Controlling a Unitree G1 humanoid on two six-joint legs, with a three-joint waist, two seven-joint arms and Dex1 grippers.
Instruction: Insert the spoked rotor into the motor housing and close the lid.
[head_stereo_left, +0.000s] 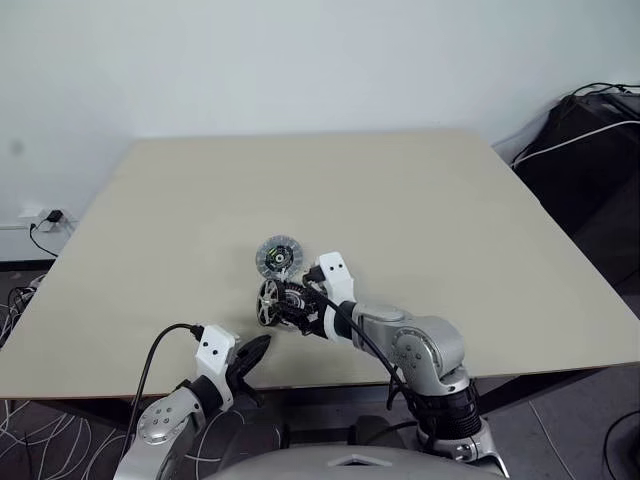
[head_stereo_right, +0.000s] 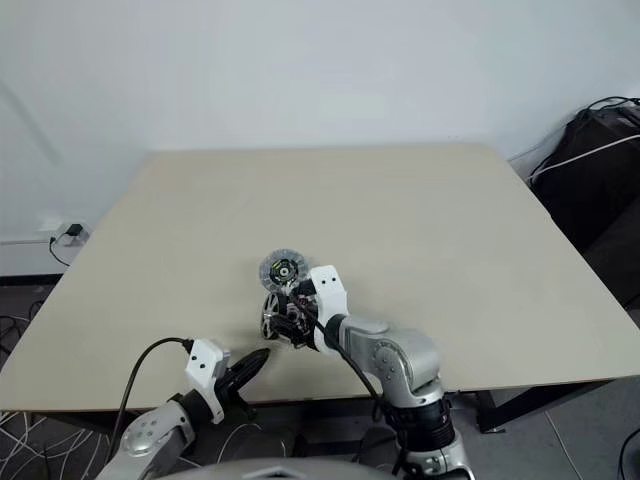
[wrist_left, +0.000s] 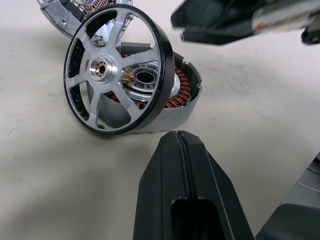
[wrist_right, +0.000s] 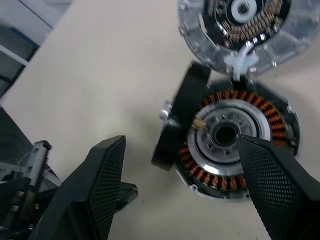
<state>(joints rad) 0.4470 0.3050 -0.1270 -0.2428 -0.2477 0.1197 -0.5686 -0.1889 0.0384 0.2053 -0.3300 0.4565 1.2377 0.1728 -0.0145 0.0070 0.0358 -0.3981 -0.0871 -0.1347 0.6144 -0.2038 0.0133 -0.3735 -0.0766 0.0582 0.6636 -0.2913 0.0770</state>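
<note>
While the rotor (wrist_left: 117, 72) is standing on edge, leaning against the housing (wrist_right: 237, 135) near the table's (head_stereo_left: 480, 230) front edge, the right gripper (wrist_right: 185, 185) is hovering over both with jaws spread, gripping nothing. Just beyond, the lid (head_stereo_left: 278, 257) is lying board-side up. Nearby, the left gripper (wrist_left: 182, 165) is resting clenched and empty.

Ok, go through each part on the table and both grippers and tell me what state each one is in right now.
spoked rotor: standing on edge, leaning against the motor housing, not inserted.
motor housing: open, copper windings exposed, no lid on.
lid: off, lying beside the housing, circuit-board face up.
right gripper: open, over the housing, holding nothing.
left gripper: shut, empty, short of the rotor.
</note>
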